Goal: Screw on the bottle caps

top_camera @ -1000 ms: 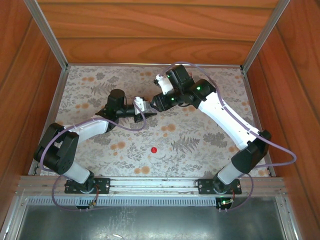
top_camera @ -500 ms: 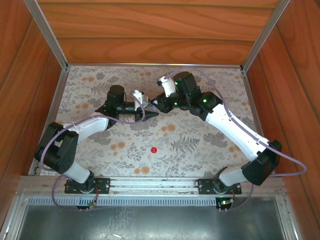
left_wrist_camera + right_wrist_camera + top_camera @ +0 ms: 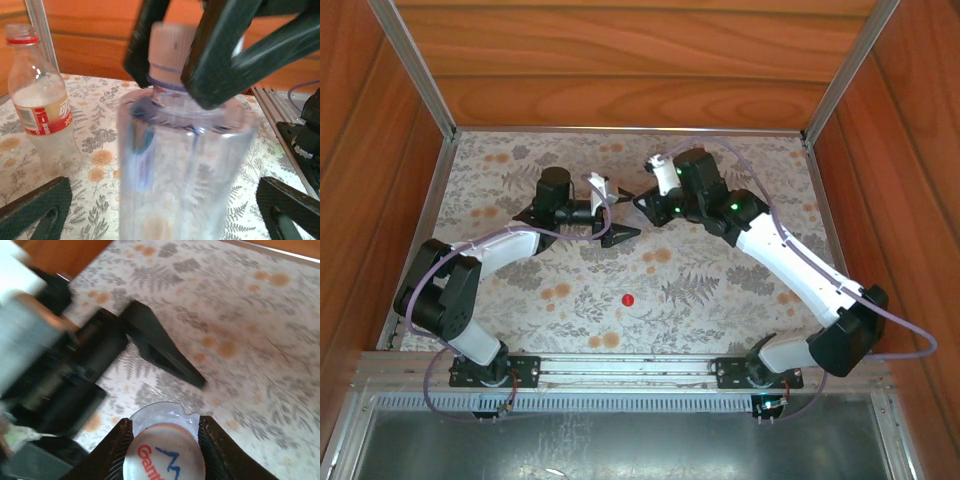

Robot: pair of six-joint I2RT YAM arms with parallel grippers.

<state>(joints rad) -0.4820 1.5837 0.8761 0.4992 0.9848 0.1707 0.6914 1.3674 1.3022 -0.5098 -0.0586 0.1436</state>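
Note:
In the left wrist view the plain bluish bottle [image 3: 185, 165] stands upright between the wide-apart fingers of my left gripper [image 3: 162, 200], which is open and not touching it. Its white bottle cap [image 3: 172, 45] sits on the neck, pinched from above by the right gripper's dark fingers [image 3: 220, 60]. The right wrist view looks down on my right gripper [image 3: 165, 424], shut on that white cap [image 3: 167, 457], which bears red lettering. The red-and-white labelled bottle [image 3: 40, 105] stands uncapped at the left. The red cap [image 3: 628, 299] lies on the mat, nearer than both grippers [image 3: 623, 215] [image 3: 642, 200].
A floral mat [image 3: 720, 290] covers the table, closed in by wooden walls [image 3: 620, 70] and an aluminium frame rail [image 3: 272, 107] at the right. One left gripper finger [image 3: 165, 352] lies just beyond the capped bottle in the right wrist view.
My left gripper has opened wide and let go of the bluish bottle. My right gripper has closed on the white cap, and the right arm has shifted slightly.

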